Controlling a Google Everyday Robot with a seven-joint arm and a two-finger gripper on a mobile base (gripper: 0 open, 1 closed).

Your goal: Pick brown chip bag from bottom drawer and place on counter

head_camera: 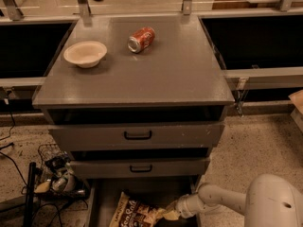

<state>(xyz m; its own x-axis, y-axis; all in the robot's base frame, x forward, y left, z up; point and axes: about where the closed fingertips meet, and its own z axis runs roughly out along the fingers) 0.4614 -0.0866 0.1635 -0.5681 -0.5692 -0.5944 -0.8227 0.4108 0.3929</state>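
Open bottom drawer [151,190], holding the brown chip bag [135,214], which lies flat on the drawer floor. The gripper [169,215] reaches in from the drawer's right side and touches the bag's pale end; whether it grips cannot be told. Above the drawer, the counter [161,74] bears a red soda can [141,39] and a bowl [85,54].

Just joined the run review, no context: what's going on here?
The robot's arm reaches low into the open bottom drawer, with the gripper at the pale end of the brown chip bag nearest the arm. The bag lies in the drawer, not yet on the counter. On the counter are a red soda can on its side and a pale bowl.
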